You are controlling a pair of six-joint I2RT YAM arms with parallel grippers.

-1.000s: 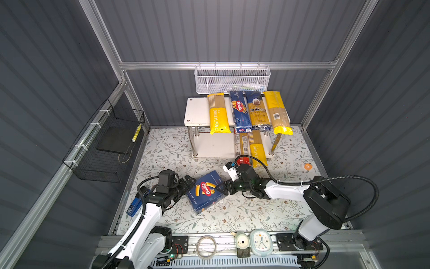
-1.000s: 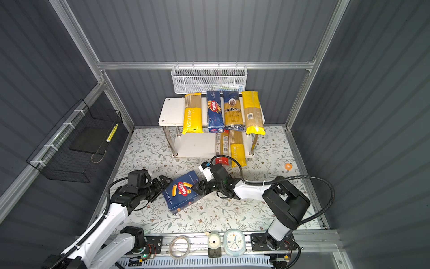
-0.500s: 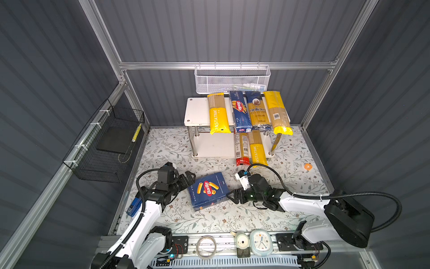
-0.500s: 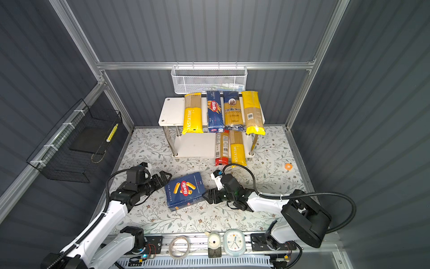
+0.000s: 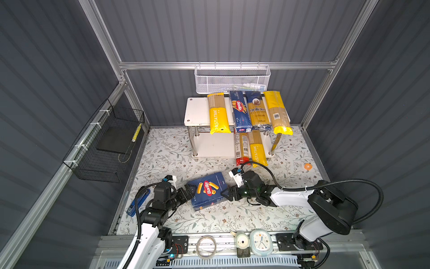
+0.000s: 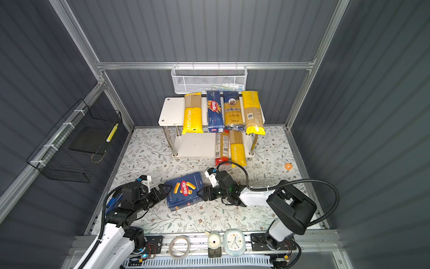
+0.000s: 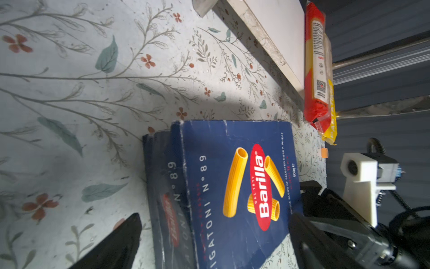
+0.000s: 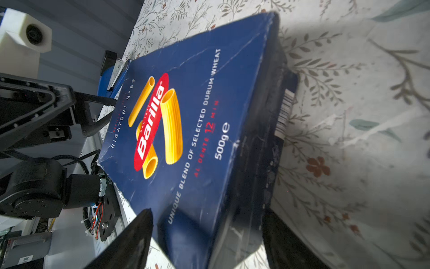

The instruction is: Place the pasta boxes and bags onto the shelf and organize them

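You see the rigatoni box (image 5: 208, 191) lying flat on the tabletop (image 5: 172, 149). It is nearer to the front edge than to the back, about midway between the side edges, and turned a little askew. The left gripper (image 5: 188, 192) is at its left end and the right gripper (image 5: 226, 193) at its right end. Both have their jaws spread apart. In the right wrist view a corner of the box sits between the fingers (image 8: 130, 242), but you cannot tell if they press it. The shelf (image 5: 197, 111) stands at the back edge. Its top board carries the spaghetti box (image 5: 239, 111) and three of the bags (image 5: 217, 114), its lower board two more.
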